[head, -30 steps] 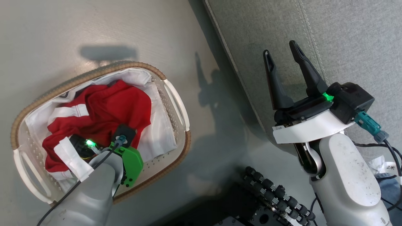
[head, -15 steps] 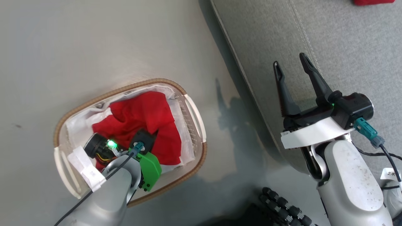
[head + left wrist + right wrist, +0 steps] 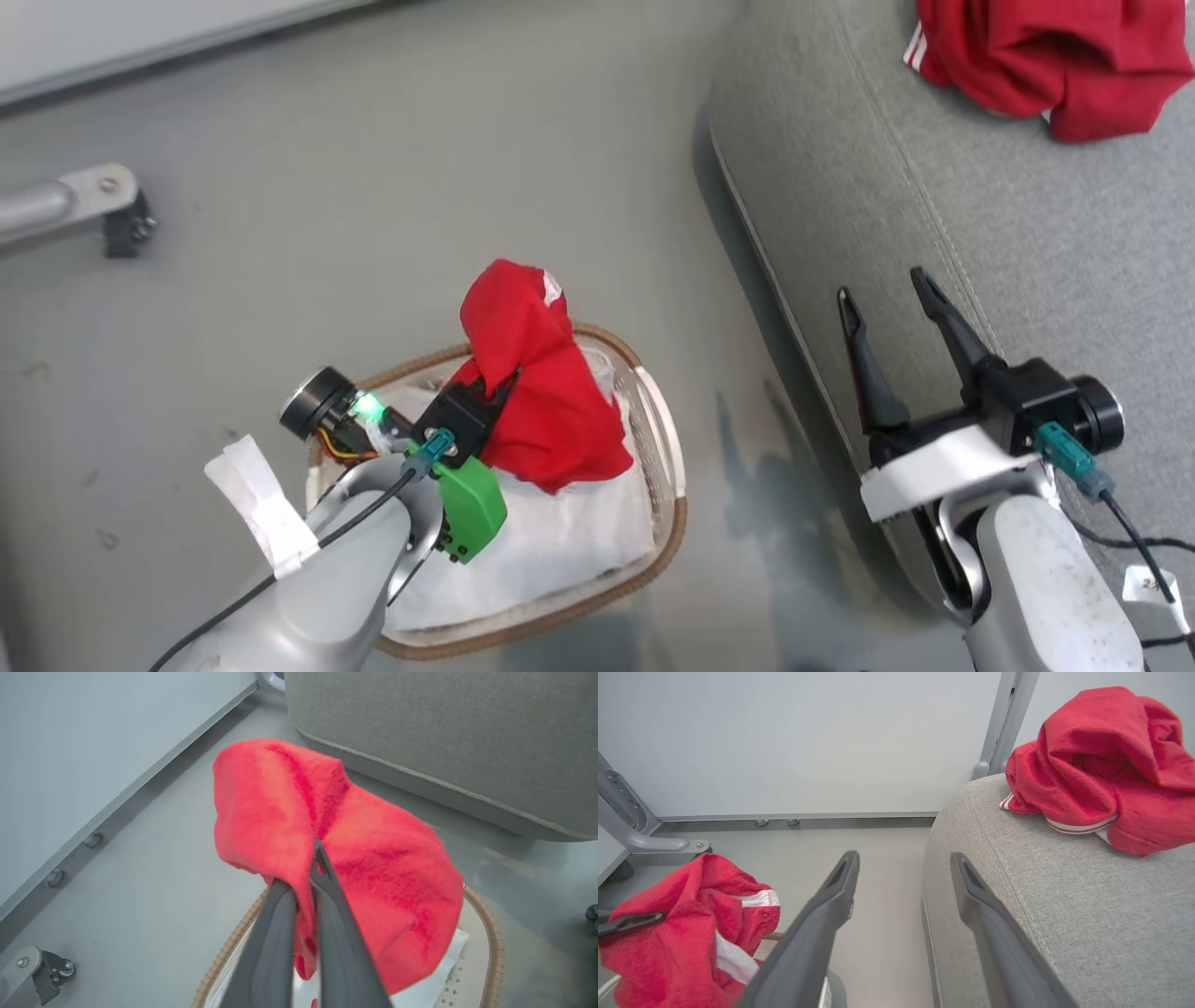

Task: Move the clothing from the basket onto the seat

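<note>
My left gripper (image 3: pixel 507 381) is shut on a red garment (image 3: pixel 541 411) of the clothing and holds it up above the basket (image 3: pixel 667 504). In the left wrist view its fingers (image 3: pixel 322 914) are pressed together with the red cloth (image 3: pixel 373 858) draped over them. The basket rim (image 3: pixel 490 933) lies below, and its white liner (image 3: pixel 560 551) is bare. Another red garment (image 3: pixel 1055 56) with white striped trim lies on the grey seat (image 3: pixel 1027 233). My right gripper (image 3: pixel 882 285) is open and holds nothing, over the seat's edge (image 3: pixel 1064 905).
A grey metal leg with a caster (image 3: pixel 75 201) stands on the floor at the far left. A pale wall with a baseboard (image 3: pixel 140 779) runs behind the basket. Grey floor (image 3: pixel 420 187) lies between basket and seat.
The head camera has shifted upward. My left gripper has lifted the red garment up out of the basket, leaving the liner bare. The right gripper stays open.
</note>
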Motion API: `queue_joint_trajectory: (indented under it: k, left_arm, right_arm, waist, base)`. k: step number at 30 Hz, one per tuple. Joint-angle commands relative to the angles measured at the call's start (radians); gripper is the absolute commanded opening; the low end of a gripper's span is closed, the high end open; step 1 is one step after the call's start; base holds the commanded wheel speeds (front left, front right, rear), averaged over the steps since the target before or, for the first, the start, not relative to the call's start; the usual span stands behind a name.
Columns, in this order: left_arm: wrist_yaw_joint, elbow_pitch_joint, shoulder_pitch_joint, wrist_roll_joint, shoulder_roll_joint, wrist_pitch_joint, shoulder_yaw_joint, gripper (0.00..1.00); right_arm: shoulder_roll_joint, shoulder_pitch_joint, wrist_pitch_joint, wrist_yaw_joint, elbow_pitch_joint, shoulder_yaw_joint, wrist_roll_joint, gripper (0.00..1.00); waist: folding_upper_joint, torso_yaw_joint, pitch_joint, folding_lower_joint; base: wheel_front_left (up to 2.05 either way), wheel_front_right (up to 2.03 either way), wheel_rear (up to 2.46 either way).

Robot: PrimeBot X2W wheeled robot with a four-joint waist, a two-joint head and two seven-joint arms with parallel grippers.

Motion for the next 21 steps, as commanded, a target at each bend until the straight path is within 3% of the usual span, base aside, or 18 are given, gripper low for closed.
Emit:
queue_joint_trajectory:
  k: [1, 10, 21]
  left_arm:
    - [-0.002, -0.023, -0.02, -0.014, 0.01, 0.0, -0.015, 0.0]
    - [0.0, -0.111, -0.137, -0.064, 0.061, 0.0, -0.153, 0.0]
    - [0.0, -0.164, -0.366, -0.152, 0.084, 0.0, -0.283, 0.0]
  right_arm:
    - [-0.005, 0.031, -0.005, -0.001, 0.009, -0.007, -0.008, 1.0]
    - [-0.004, 0.125, -0.005, -0.001, 0.037, -0.02, -0.044, 1.0]
    - [-0.004, 0.15, -0.005, -0.001, 0.058, 0.016, -0.061, 1.0]
  waist:
    - [0.0, 0.111, -0.171, 0.0001]
    - [0.0, 0.169, -0.34, 0.0001]
    - [0.0, 0.19, -0.432, 0.0001]
  base:
    - [0.0, 0.0, 0.0]
    - [0.0, 0.0, 0.0]
    - [0.0, 0.0, 0.0]
